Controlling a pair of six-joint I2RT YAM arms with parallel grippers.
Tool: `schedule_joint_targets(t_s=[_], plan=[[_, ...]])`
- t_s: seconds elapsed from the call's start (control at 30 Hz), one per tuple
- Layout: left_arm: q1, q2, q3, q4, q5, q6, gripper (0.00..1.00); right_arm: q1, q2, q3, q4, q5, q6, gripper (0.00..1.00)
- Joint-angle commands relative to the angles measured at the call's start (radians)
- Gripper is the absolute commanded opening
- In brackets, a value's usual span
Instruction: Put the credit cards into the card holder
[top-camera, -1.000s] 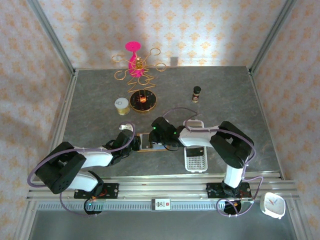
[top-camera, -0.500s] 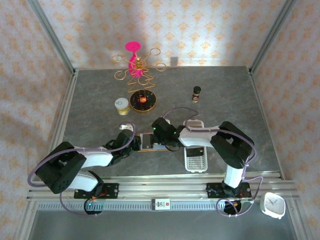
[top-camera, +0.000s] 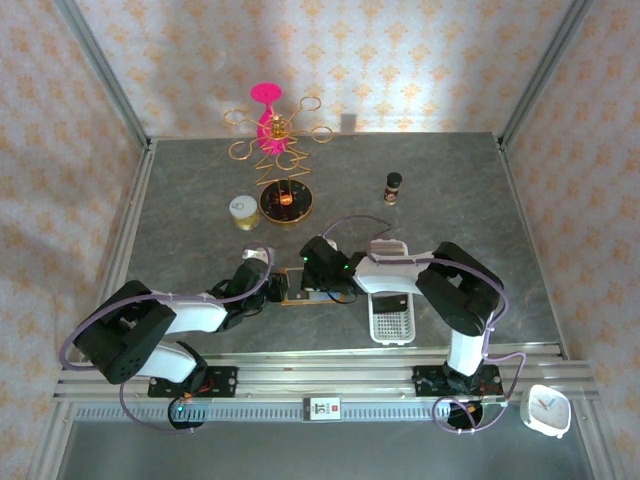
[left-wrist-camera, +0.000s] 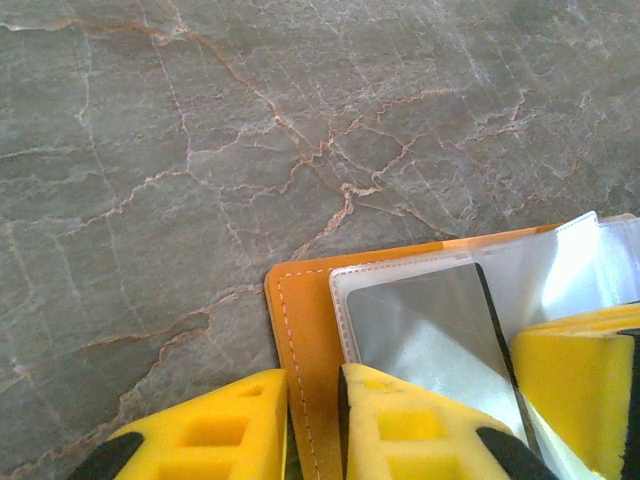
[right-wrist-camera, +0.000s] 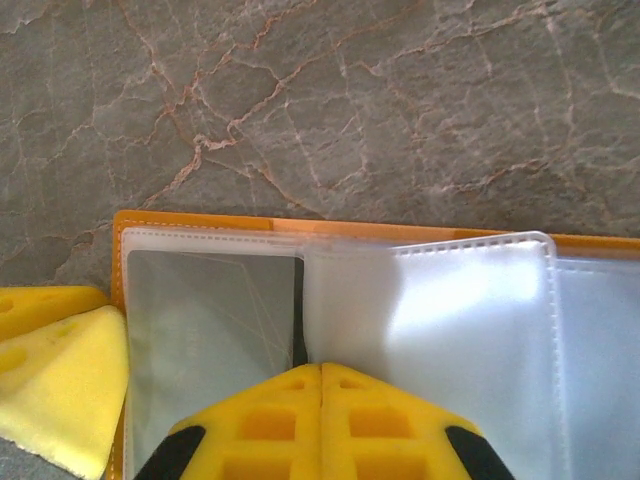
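The card holder (right-wrist-camera: 200, 221) lies open and flat on the desk (right-wrist-camera: 420, 110), and both hands are at it. Its long side runs from one hand across to the other.

The left hand (left-wrist-camera: 313, 400) is at one short end. Its two yellow fingers (left-wrist-camera: 215, 430) stand a little apart, with the orange edge between them. I cannot tell if they squeeze that edge or just sit around it.

The right hand (right-wrist-camera: 320, 378) is over the middle of the holder. Its fingers are pressed tight together. I cannot tell if something thin is caught between them.

A grey card (right-wrist-camera: 210, 330) lies in a clear pocket just in front of the right hand's tips, on the side toward the left hand. One edge of the card shows as a dark line running straight out from those tips. More clear pockets (right-wrist-camera: 440, 320) lie in front on the other side.

The card looks most of the way in, but I cannot be sure. I think any more sliding must go along the holder's long side, toward the left hand's end. The right hand is nearer the card's free edge, so it looks like the one to push. The left hand looks well placed to stop the holder from sliding.
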Motion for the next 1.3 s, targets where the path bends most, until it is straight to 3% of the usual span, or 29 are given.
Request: schedule_joint_targets(t_s=[0.0, 0.27, 0.7, 1.0, 1.13, 1.27], plan=[[-0.012, 0.007, -0.003, 0.005, 0.072, -0.005, 0.23, 0.009, 0.010, 0.001, 0.018, 0.001, 0.008, 0.00], [-0.012, -0.001, 0.001, -0.008, 0.062, -0.005, 0.30, 0.010, 0.013, -0.012, 0.031, 0.000, 0.018, 0.00], [-0.010, -0.115, 0.004, -0.117, -0.116, -0.005, 0.38, 0.010, 0.005, -0.035, 0.042, 0.013, 0.051, 0.00], [-0.010, -0.321, -0.161, 0.149, 0.041, -0.090, 0.29, 0.018, -0.002, -0.038, 0.065, -0.001, 0.065, 0.00], [-0.010, -0.258, -0.146, 0.195, 0.156, -0.097, 0.13, 0.019, -0.017, -0.050, 0.086, -0.012, 0.076, 0.00], [-0.011, -0.147, -0.102, 0.204, 0.230, -0.098, 0.07, 0.019, -0.029, -0.051, 0.095, -0.015, 0.082, 0.00]])
